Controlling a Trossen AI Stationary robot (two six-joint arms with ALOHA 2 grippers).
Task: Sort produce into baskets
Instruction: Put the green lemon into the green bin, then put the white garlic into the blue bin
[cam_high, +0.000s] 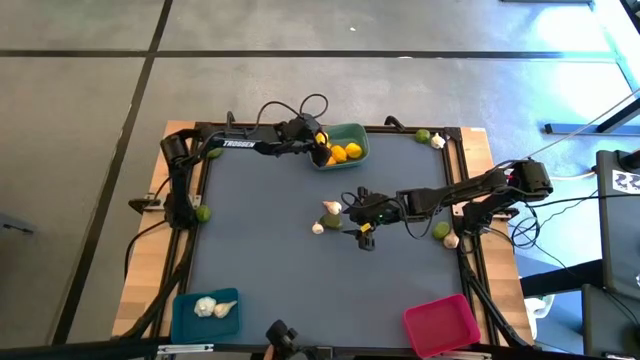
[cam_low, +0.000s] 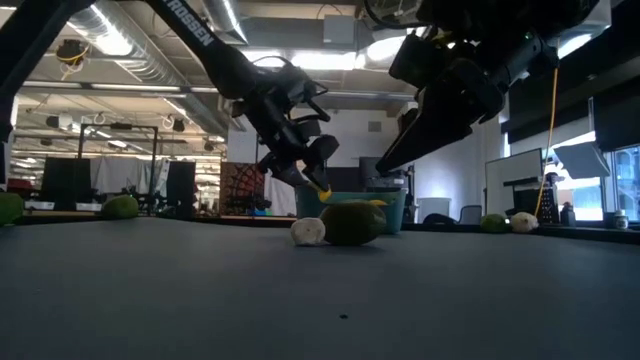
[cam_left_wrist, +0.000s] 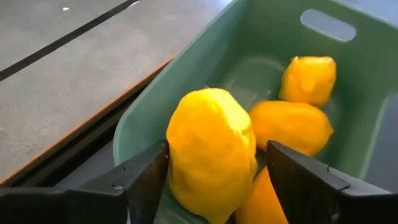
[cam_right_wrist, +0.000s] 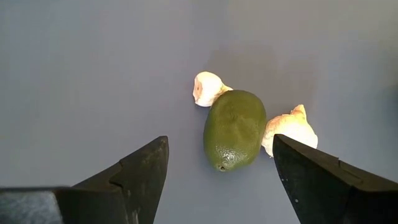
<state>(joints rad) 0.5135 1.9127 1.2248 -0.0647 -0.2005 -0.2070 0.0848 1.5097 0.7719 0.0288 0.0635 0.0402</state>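
The teal basket (cam_high: 352, 138) stands at the table's far edge with several lemons (cam_left_wrist: 292, 124) in it. My left gripper (cam_high: 322, 150) is open at its left rim, and one lemon (cam_left_wrist: 208, 149) sits between its fingers on top of the others. My right gripper (cam_high: 357, 222) hangs open at mid-table, just right of a lime (cam_right_wrist: 235, 129) that lies on the mat. Two garlic bulbs (cam_right_wrist: 207, 88) (cam_right_wrist: 289, 129) lie against the lime. The gripper's fingers (cam_right_wrist: 140, 177) stand above the mat, short of the lime. My left gripper's one finger (cam_left_wrist: 146, 177) stands right at the lemon's side (cam_left_wrist: 174, 143); I cannot tell whether it touches. The other finger (cam_left_wrist: 298, 177) stands apart from the lemon, with a gap showing. The fingers slant down into the basket from the table's left.
A blue basket (cam_high: 190, 318) holding garlic sits at the near left corner and a pink basket (cam_high: 442, 325) at the near right. Loose limes (cam_high: 203, 213) (cam_high: 423, 135) (cam_high: 441, 230) and garlic (cam_high: 437, 141) (cam_high: 451, 240) lie along the side rails.
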